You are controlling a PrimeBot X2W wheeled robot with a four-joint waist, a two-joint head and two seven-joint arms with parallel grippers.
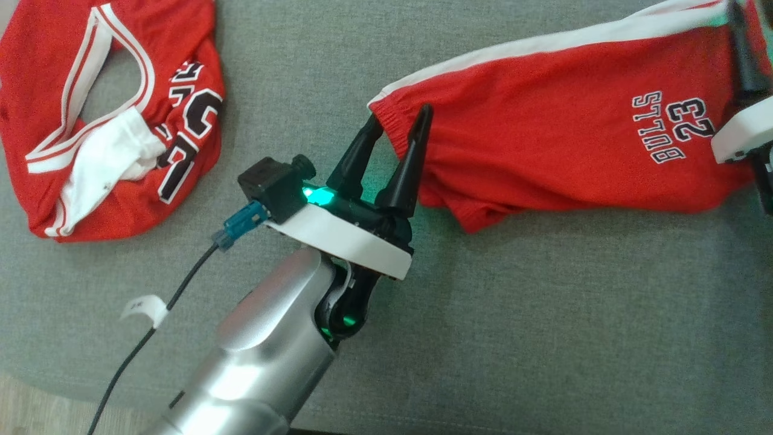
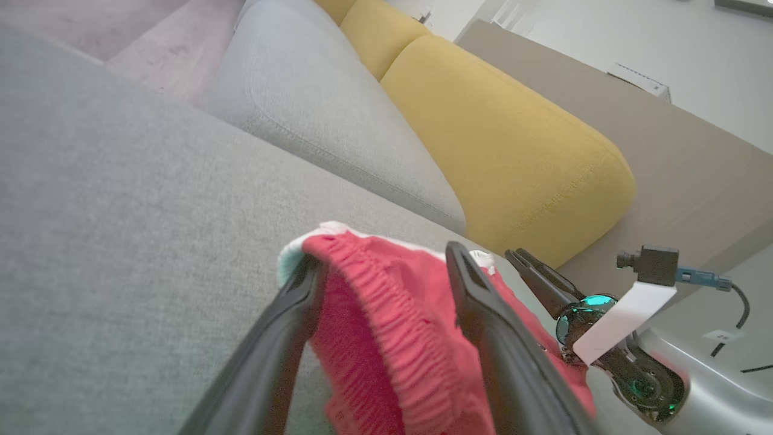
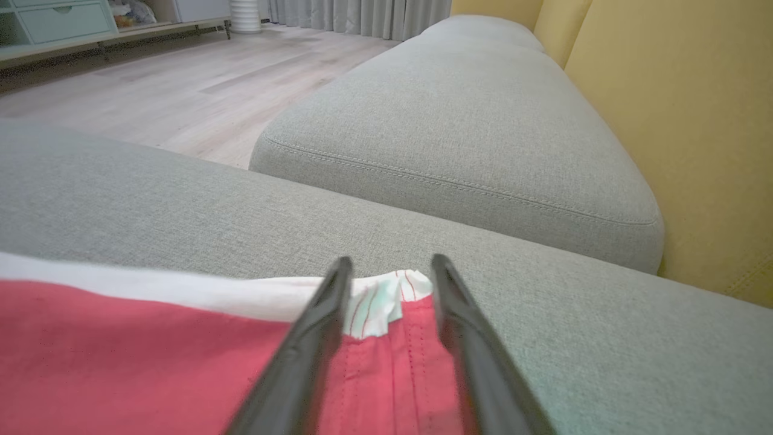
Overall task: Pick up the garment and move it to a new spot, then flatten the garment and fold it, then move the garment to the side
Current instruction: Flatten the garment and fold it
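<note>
Red shorts (white stripe), grey sofa

Silver forearm, white collar, black-fingered left tool.

The shorts run off the head view's right edge, the right gripper is cut there by the top and right edges, the jersey is cropped at top and left, and the white tag on the cable is too small to read.
</note>
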